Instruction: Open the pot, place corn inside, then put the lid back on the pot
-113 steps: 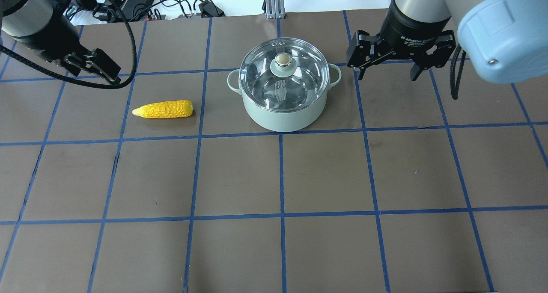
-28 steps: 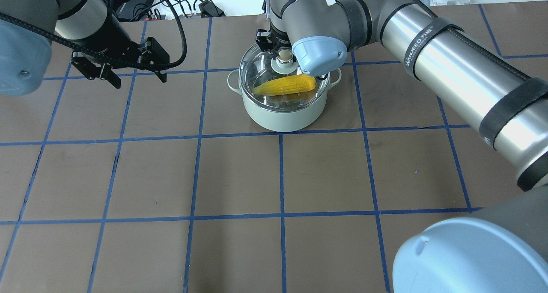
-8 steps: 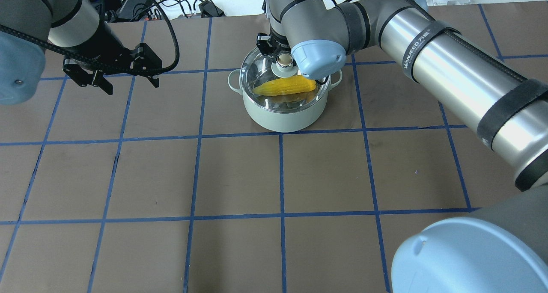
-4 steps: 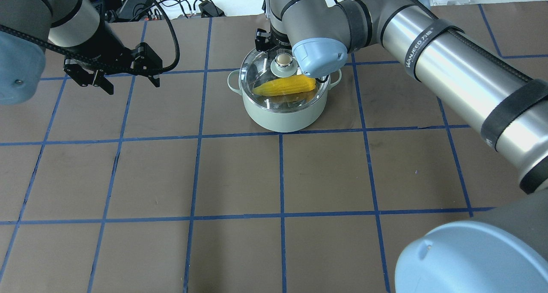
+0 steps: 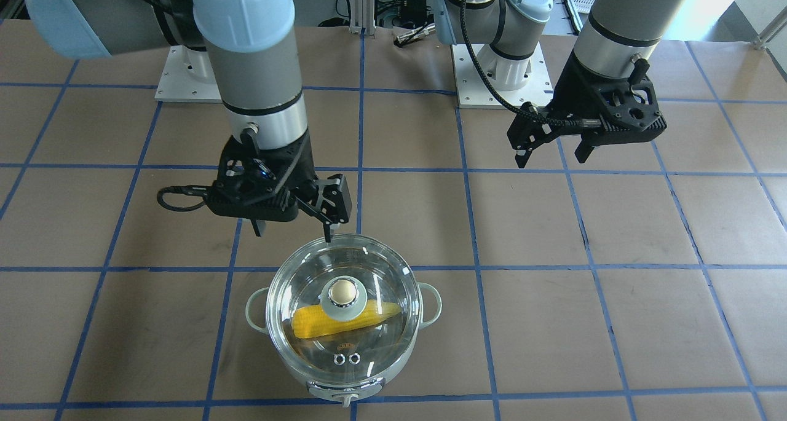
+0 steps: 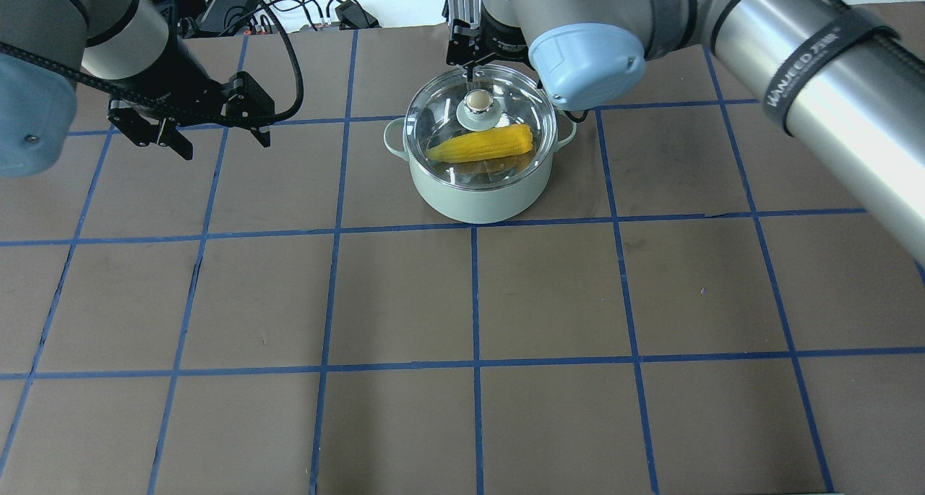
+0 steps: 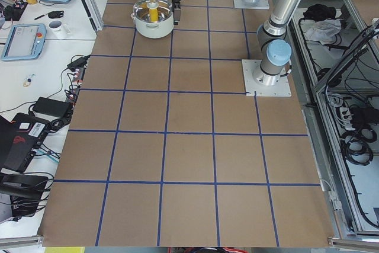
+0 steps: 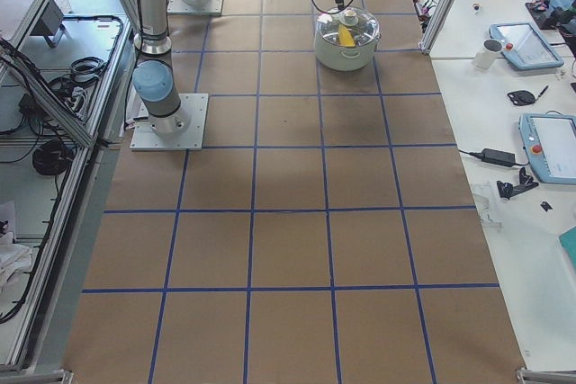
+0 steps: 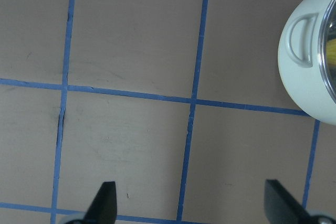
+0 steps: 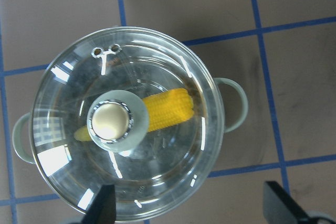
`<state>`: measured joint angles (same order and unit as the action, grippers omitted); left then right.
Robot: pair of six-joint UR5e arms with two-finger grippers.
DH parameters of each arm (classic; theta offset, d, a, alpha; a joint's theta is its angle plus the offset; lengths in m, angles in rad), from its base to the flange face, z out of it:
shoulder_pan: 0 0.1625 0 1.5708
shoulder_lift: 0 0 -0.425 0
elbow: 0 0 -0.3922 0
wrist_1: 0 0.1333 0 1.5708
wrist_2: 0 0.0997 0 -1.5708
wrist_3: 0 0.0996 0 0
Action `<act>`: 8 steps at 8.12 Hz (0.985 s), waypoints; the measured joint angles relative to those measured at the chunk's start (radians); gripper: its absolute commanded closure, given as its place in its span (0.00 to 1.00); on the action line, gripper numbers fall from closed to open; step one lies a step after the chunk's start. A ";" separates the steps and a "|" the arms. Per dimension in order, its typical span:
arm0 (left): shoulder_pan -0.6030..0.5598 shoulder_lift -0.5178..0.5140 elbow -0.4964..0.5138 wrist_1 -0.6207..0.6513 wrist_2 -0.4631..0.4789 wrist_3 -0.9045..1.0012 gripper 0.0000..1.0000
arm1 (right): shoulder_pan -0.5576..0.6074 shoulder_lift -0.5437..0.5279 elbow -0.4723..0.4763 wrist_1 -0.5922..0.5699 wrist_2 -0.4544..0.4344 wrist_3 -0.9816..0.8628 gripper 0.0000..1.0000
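Observation:
The mint-green pot [image 6: 477, 195] stands on the table with the clear glass lid [image 6: 441, 115] seated on it. The yellow corn [image 6: 480, 144] lies inside and shows through the glass. They also show in the front view: pot [image 5: 433, 304], lid [image 5: 381, 273], corn [image 5: 375, 313]. My right gripper [image 5: 294, 232] is open and empty, raised above the lid and clear of its knob [image 5: 343, 293]. Its wrist view looks straight down on the lid [image 10: 157, 61] and corn [image 10: 168, 108]. My left gripper [image 6: 224, 144] is open and empty, off to the pot's left.
Brown table with a blue tape grid [image 6: 473, 300]. Cables and power gear [image 6: 217, 3] lie beyond the far edge. The left wrist view shows the pot's side handle [image 9: 302, 40] at its right edge. An operator bench with tablets [image 8: 517, 42] runs along one side of the table.
My right gripper has let go of the lid knob and risen away from it. The lid is seated on the pot with the corn now inside, no longer on the table. The left arm has moved sideways.

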<state>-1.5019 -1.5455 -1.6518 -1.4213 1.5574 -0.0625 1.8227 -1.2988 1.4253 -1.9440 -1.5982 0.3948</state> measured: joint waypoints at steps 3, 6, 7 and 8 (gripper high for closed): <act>-0.001 -0.001 -0.002 0.002 0.000 0.001 0.00 | -0.071 -0.183 0.099 0.143 -0.005 -0.092 0.00; -0.001 -0.001 -0.002 0.002 0.001 0.004 0.00 | -0.081 -0.266 0.113 0.262 -0.009 -0.109 0.00; -0.001 -0.001 -0.002 0.002 0.000 0.003 0.00 | -0.081 -0.272 0.112 0.269 -0.006 -0.110 0.00; -0.001 -0.001 -0.002 0.002 0.000 0.002 0.00 | -0.082 -0.275 0.112 0.273 -0.004 -0.111 0.00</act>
<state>-1.5033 -1.5463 -1.6536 -1.4189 1.5573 -0.0600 1.7412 -1.5737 1.5373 -1.6710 -1.6019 0.2834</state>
